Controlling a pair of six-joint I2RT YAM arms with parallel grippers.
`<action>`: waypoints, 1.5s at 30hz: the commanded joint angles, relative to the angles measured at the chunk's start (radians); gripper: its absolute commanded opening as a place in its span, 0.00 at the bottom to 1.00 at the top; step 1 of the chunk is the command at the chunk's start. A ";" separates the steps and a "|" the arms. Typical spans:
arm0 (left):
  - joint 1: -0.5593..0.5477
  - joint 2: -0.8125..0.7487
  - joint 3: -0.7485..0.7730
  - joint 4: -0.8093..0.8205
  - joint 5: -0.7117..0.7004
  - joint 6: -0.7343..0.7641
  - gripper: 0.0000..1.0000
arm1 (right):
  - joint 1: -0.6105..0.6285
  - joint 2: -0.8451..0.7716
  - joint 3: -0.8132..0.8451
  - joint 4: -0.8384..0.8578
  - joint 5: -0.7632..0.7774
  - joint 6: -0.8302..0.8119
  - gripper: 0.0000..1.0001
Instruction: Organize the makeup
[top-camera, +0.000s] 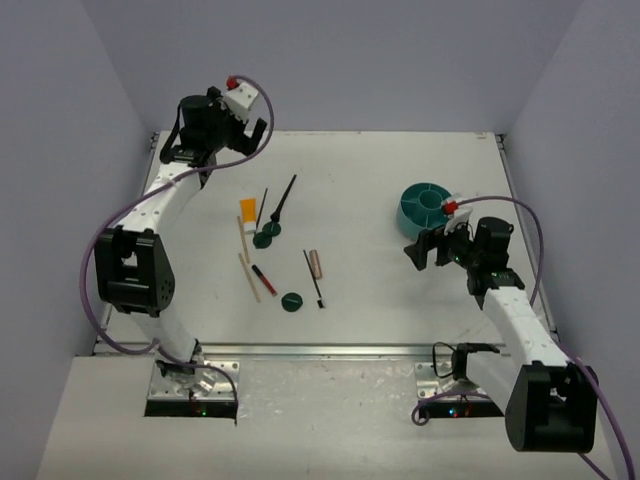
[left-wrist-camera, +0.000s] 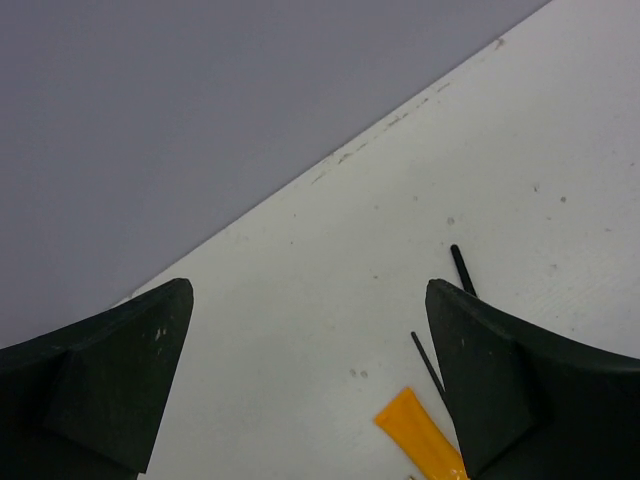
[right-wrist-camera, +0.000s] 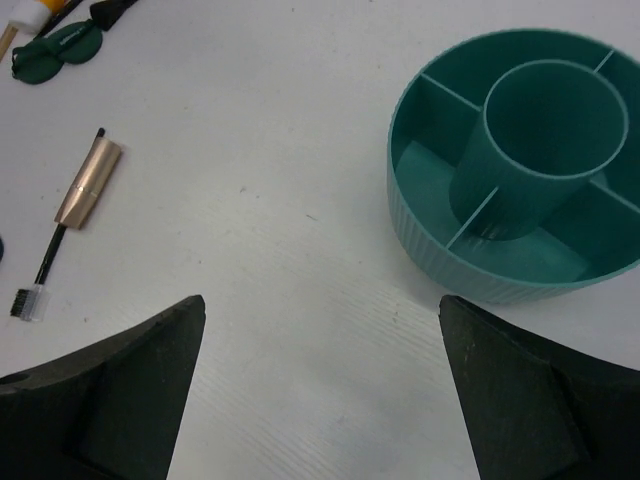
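Probably a robotics lab, white table (top-camera: 400, 290), plain grey enclosure walls (top-camera: 60, 150), bolted arms

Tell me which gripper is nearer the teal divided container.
Right. The right gripper hangs just on the near side of the teal container, almost beside it. The left gripper is far off toward the far-left corner, beyond the orange wedge.

In the left wrist view, a finger (left-wrist-camera: 500, 390) of the left tool (left-wrist-camera: 308, 330) and the picture's lower edge cut off the orange wedge (left-wrist-camera: 413, 432). The same finger hides the near ends of two thin black brushes (left-wrist-camera: 461, 268). From the right wrist we lose part of the teal container (right-wrist-camera: 470, 265), near the tabletop's right edge. We cannot identify a dark sliver (right-wrist-camera: 2, 246) at the left.
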 joint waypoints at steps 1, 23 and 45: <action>0.000 0.208 0.434 -0.376 0.230 -0.138 1.00 | 0.004 -0.006 0.224 -0.103 -0.061 -0.071 0.99; -0.170 0.362 0.326 -0.738 -0.079 -0.137 0.53 | 0.209 0.299 0.610 -0.338 0.147 0.065 0.63; -0.009 0.412 0.276 -0.660 -0.317 -0.355 0.59 | 0.391 0.385 0.547 -0.359 0.360 0.186 0.63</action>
